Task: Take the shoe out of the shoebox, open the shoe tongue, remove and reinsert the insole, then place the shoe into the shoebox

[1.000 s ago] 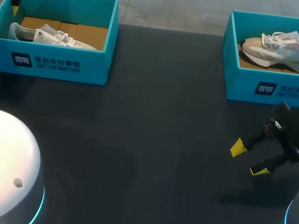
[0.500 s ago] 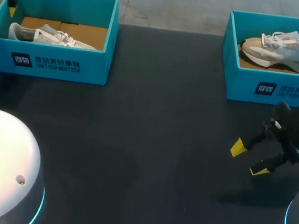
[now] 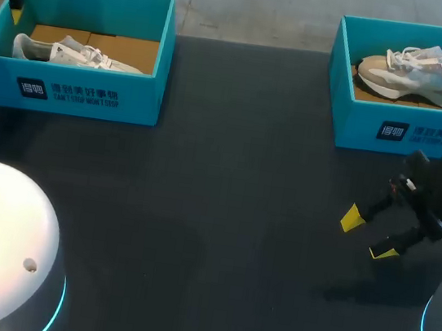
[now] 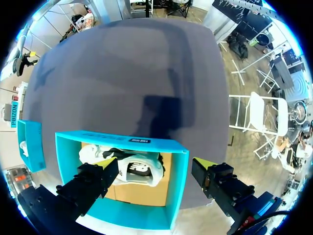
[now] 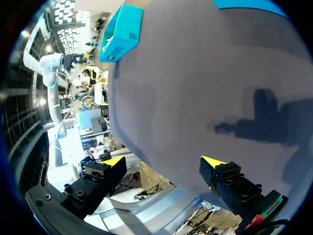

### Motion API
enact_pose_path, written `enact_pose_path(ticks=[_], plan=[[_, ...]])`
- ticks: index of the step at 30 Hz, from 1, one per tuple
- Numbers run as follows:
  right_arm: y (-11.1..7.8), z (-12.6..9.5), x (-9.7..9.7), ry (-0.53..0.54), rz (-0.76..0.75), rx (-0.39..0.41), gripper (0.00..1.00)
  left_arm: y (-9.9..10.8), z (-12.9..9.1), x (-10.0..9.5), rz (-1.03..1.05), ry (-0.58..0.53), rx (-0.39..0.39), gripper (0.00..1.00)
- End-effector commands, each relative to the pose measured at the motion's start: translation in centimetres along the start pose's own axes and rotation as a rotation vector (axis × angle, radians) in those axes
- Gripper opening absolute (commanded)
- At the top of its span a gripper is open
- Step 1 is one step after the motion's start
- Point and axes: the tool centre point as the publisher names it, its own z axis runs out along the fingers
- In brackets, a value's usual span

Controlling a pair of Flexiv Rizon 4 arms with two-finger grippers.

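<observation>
Head view: left shoebox (image 3: 143, 101), right shoebox (image 3: 358, 127) hold shoes (image 3: 420, 70); left gripper (image 4: 154, 163), right gripper (image 3: 367, 235) splayed.

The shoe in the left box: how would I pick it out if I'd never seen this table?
Start at the dark table and find the teal shoebox at its far left. Inside lies the white shoe, sunk low behind the box wall, unlike the grey-beige shoe sitting higher in the right shoebox.

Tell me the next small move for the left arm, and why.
Probably shift the left gripper toward the middle of the shoebox: it hangs open above it, one fingertip over the shoe, the other seemingly outside the wall, so lowering now might hit it.
</observation>
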Motion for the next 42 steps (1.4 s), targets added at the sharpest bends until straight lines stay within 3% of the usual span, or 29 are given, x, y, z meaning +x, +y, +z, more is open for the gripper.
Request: enact_pose_path(ticks=[1, 5, 18, 25, 35, 42], plan=[[0.5, -0.3, 0.1, -0.069, -0.022, -0.004, 1.00, -0.1, 0.0, 0.1, 0.001, 0.001, -0.002, 1.00], [2.0, -1.8, 0.0, -0.256, -0.027, -0.004, 1.00, -0.1, 0.0, 0.1, 0.001, 0.001, -0.002, 1.00], [7.3, -9.0, -0.5, -0.497, -0.033, -0.086, 1.00, -0.1, 0.0, 0.1, 0.001, 0.001, -0.002, 1.00], [10.0, -12.1, -1.4, -0.559, -0.043, -0.121, 1.00, -0.1, 0.0, 0.1, 0.001, 0.001, -0.002, 1.00], [15.4, -16.4, -3.4, -0.678, -0.044, -0.197, 1.00, -0.1, 0.0, 0.1, 0.001, 0.001, -0.002, 1.00], [16.6, -17.4, -3.7, -0.714, -0.053, -0.206, 1.00, -0.1, 0.0, 0.1, 0.001, 0.001, -0.002, 1.00]])
